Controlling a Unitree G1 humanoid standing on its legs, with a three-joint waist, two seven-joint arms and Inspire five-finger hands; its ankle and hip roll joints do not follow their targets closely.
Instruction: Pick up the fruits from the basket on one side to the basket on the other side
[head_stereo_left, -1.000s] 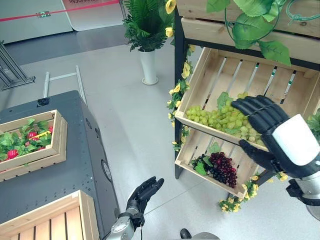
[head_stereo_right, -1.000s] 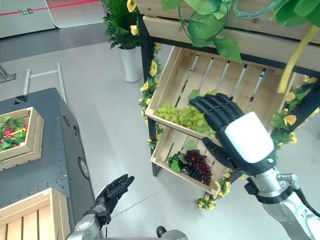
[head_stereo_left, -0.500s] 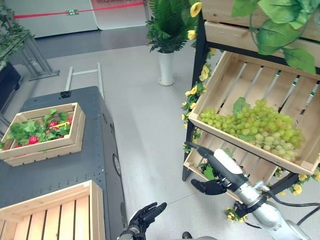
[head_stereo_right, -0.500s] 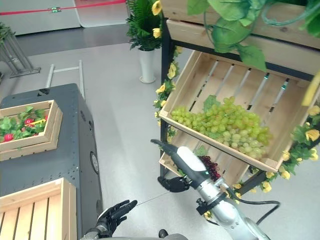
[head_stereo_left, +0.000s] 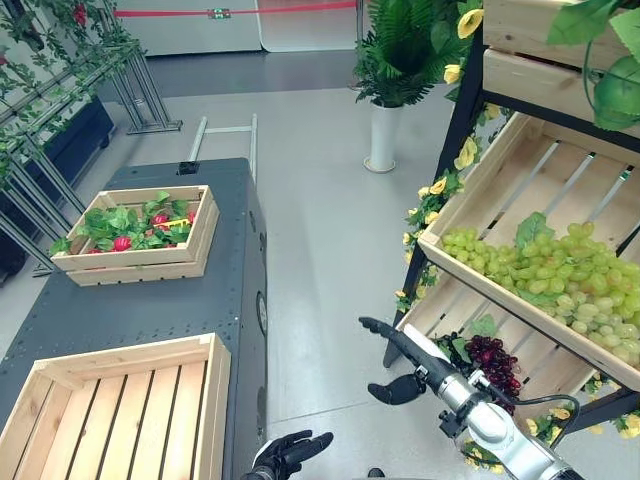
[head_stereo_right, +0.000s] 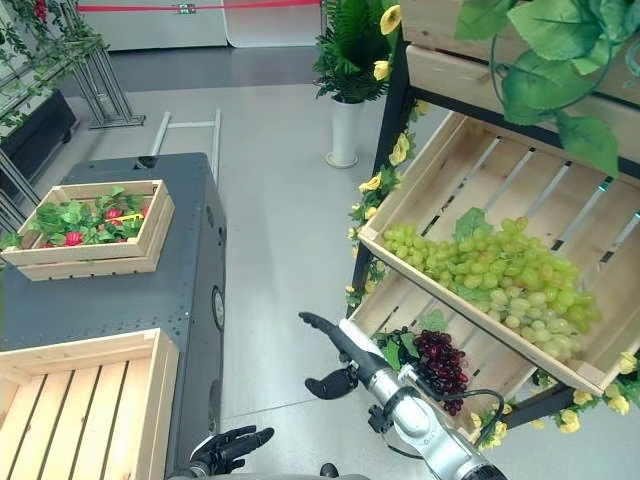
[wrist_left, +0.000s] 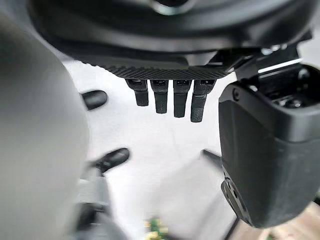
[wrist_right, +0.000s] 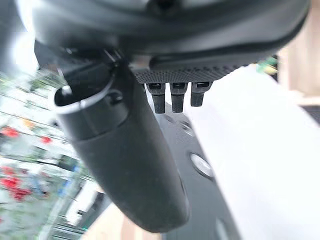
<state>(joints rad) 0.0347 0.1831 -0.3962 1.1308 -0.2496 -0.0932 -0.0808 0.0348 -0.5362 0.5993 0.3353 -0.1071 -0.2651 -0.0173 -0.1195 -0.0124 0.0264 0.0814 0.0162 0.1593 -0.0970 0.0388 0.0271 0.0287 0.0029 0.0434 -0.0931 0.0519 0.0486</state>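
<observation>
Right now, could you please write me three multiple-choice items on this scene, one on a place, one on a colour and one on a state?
1. Where do the dark purple grapes lie?
A. In the lower slatted wooden crate of the shelf
B. On the dark grey table
C. In the white vase

2. What colour is the large bunch in the upper slatted wooden crate?
A. Red
B. Light green
C. Black

3. How is the robot's right hand?
A. Shut on the grapes
B. Open, holding nothing
C. Resting in the empty wooden crate

Answers: 1 A, the purple grapes sit on the lower crate's slats beside green leaves. 2 B, the light green grapes fill the upper crate's front. 3 B, its fingers are straight and it hangs above the floor, beside the shelf, holding no fruit.
</observation>
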